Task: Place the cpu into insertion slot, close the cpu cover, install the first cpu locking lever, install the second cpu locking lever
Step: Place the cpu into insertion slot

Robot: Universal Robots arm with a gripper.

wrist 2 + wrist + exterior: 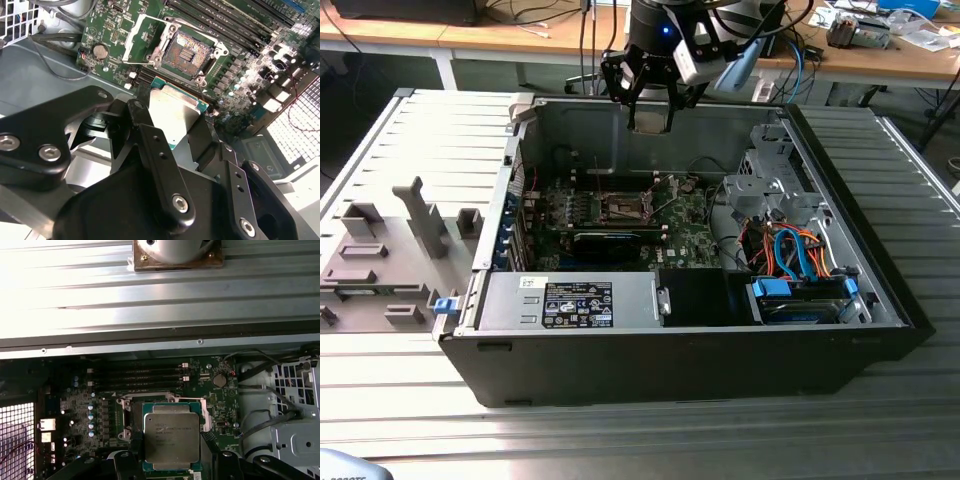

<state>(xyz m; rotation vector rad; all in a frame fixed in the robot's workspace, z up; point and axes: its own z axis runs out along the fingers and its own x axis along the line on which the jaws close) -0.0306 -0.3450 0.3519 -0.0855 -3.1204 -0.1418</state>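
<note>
1. The fingers are drawn in narrow on the cpu. They pinch it by two opposite edges, and its silvery metal top shows in both wrist views.
2. In the exterior view the gripper hangs high over the far wall of the open computer case, well above the green motherboard.
3. The insertion slot lies uncovered on the board with its dark contact field showing, apart from the held chip. In the first wrist view the cpu overlaps part of it.
4. The cpu cover is swung open to one side of the slot, and the board is visible through its square window.
5. Long black memory slots run just beside the slot. A round coin battery sits near the raised cover, and a thin black cable curves close by.
6. In the exterior view a black card lies on the near side of the slot. A labelled power supply sits against the near wall. A metal drive cage with orange and blue cables stands toward the exterior view's right.
</note>
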